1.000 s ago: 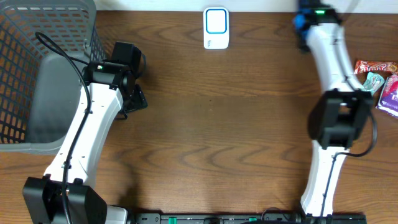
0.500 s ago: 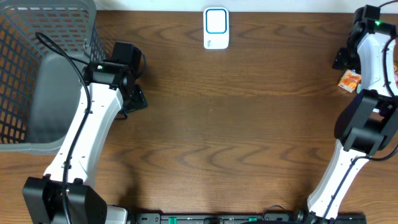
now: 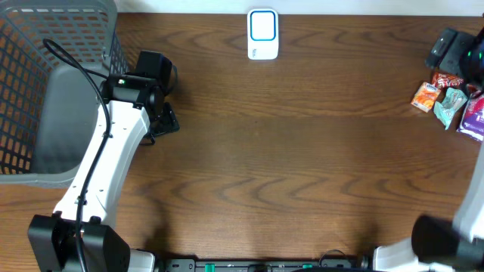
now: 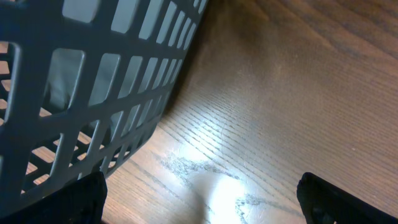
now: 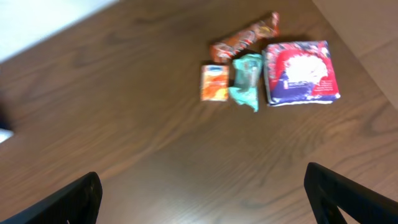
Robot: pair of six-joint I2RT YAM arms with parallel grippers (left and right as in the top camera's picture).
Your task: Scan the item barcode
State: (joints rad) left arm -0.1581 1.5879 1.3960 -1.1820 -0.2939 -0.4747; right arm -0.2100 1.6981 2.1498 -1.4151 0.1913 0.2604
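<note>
Your left end effector [image 4: 200, 202] stands wide with nothing between its fingers, well above the surface [image 3: 302, 166] just beside the basket [image 3: 91, 30]. The basket's grey mesh wall fills the left wrist view from 9 to 12 o'clock.

Your right end effector [image 5: 205, 199] is wide too and empty, held above the items at the surface's 3 o'clock side. There you have an orange packet [image 5: 214, 83] with a teal packet [image 5: 246, 79] just beside it. A red bar [image 5: 245, 37] lies at their 12 o'clock, and a purple-and-red pack [image 5: 301, 73] at their 3 o'clock, nearest the surface's edge.

The scanner [image 3: 263, 34] sits at 12 o'clock by the far edge, well apart from them. Open wood runs between the two arms and from the items to the scanner.
</note>
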